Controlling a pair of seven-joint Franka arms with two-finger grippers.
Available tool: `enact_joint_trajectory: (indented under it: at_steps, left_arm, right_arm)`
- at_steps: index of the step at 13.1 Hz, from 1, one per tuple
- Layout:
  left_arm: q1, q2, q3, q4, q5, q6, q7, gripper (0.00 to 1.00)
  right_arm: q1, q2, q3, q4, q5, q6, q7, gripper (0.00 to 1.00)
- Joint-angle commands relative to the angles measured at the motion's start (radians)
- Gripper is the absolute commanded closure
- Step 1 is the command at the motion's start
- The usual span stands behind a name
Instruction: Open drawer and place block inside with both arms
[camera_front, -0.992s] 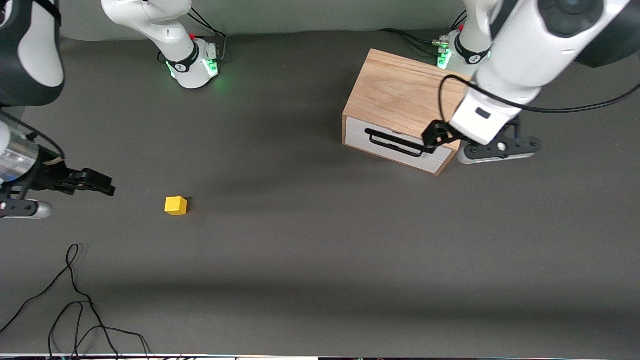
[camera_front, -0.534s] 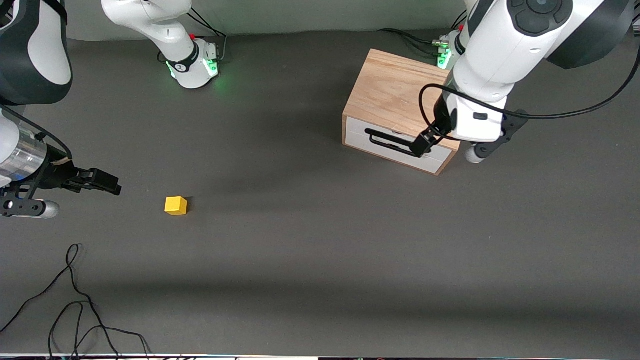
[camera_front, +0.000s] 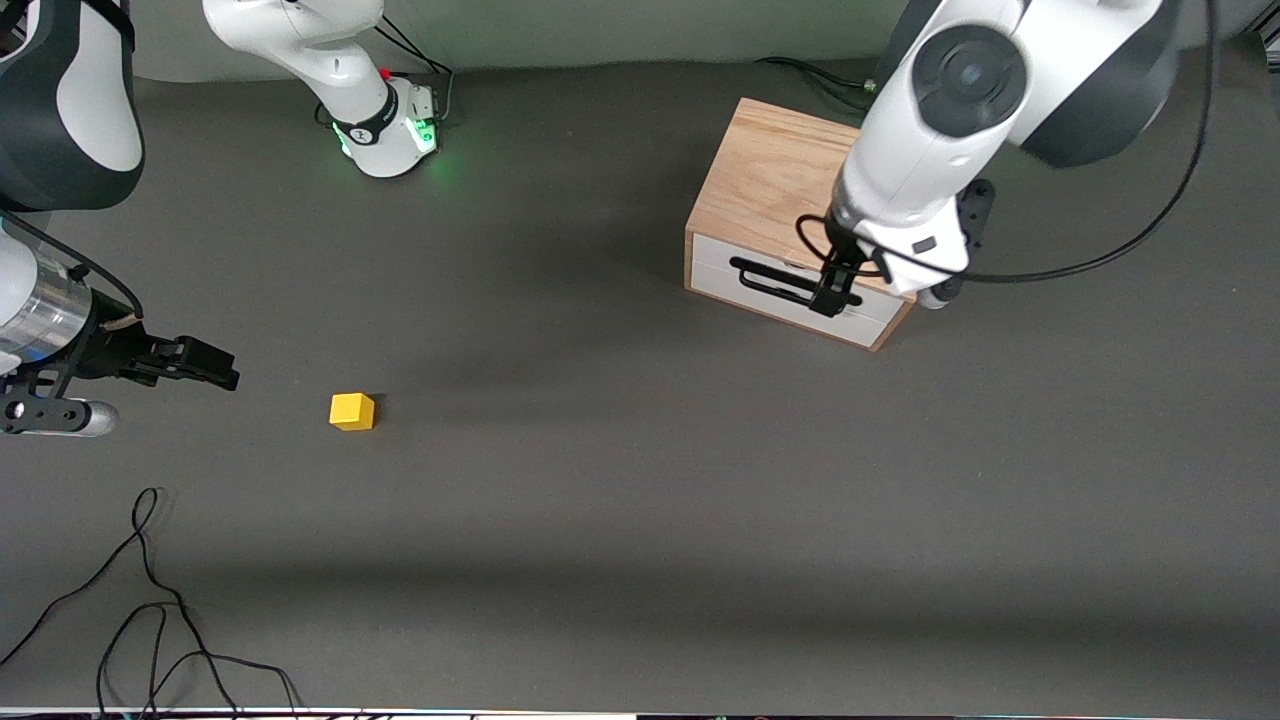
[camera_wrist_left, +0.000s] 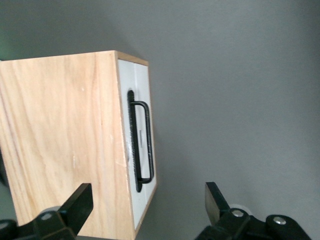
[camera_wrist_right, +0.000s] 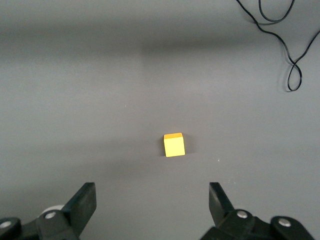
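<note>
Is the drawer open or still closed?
Closed. The drawer has its white front flush with the wooden box, and no inside shows.

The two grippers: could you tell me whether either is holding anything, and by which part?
Nothing is held. The left gripper hangs open over the drawer handle; the right gripper is open above the table, short of the yellow block.

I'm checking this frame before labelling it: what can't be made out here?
- Front view: the drawer's inside is hidden, its front is shut.
- Front view: the left arm covers part of the handle and box top.
- Both wrist views: the left gripper and right gripper are cut off by the edge.
</note>
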Motion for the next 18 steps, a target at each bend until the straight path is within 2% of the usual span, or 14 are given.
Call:
enact_joint_trajectory:
  at_steps: [1, 5, 18]
  left_arm:
    - [-0.013, 0.059, 0.013, 0.008, -0.002, -0.031, -0.025, 0.00]
    - [-0.056, 0.176, 0.013, 0.003, -0.001, -0.016, -0.021, 0.00]
    - [-0.064, 0.242, 0.013, -0.137, 0.004, 0.188, -0.019, 0.00]
  right_arm:
    - [0.003, -0.007, 0.001, 0.007, -0.018, -0.007, -0.022, 0.00]
    - [0.002, -0.005, 0.001, 0.006, -0.018, -0.007, -0.020, 0.00]
    - [0.003, -0.005, 0.001, 0.005, -0.015, -0.007, -0.020, 0.00]
